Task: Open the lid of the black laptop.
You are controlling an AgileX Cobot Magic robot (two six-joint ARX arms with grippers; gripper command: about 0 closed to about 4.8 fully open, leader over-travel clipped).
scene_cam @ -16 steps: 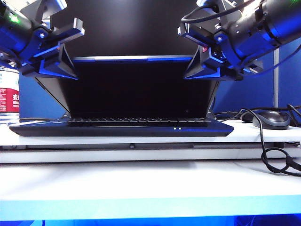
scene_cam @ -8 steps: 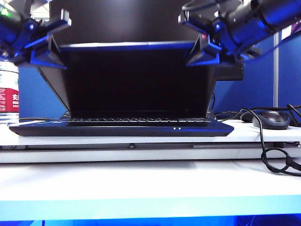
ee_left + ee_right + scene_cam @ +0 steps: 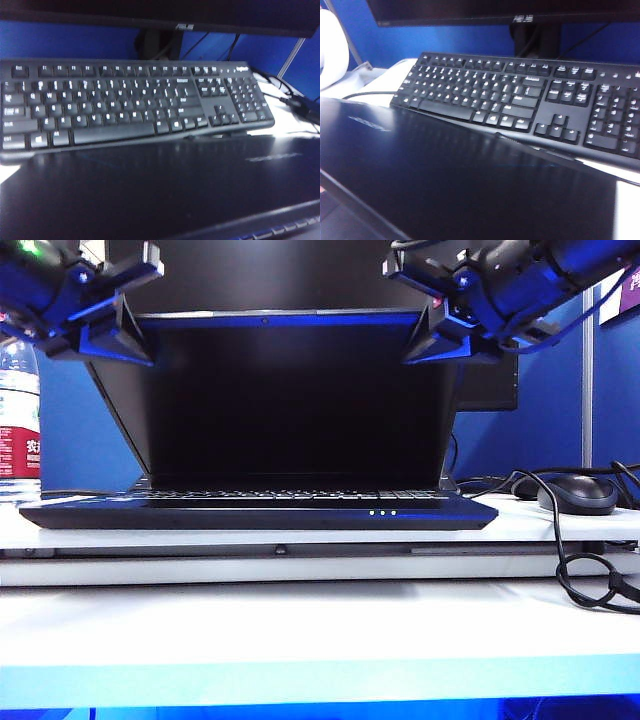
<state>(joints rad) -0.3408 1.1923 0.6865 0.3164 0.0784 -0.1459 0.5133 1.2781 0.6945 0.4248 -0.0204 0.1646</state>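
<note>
The black laptop (image 3: 260,512) sits on the white table, small white lights on its front edge. Its lid (image 3: 290,400) stands partly raised, leaning towards me, with the dark screen and a webcam dot showing. My left gripper (image 3: 118,302) is at the lid's top left corner and my right gripper (image 3: 432,305) at the top right corner. Both are shut, on the lid's screen side. The wrist views show the lid's dark-blue outer face (image 3: 150,190) (image 3: 445,180), with a keyboard and monitor beyond it; no fingers appear there.
Behind the laptop lie a separate black keyboard (image 3: 125,100) (image 3: 520,95) and an ASUS monitor (image 3: 180,15). A mouse (image 3: 577,493) and looping black cable (image 3: 585,575) are at the right. A water bottle (image 3: 18,410) stands at the left.
Both grippers have risen together and the lid's top edge has gone up with them, so the lid stands wider open. The webcam dot now shows.
</note>
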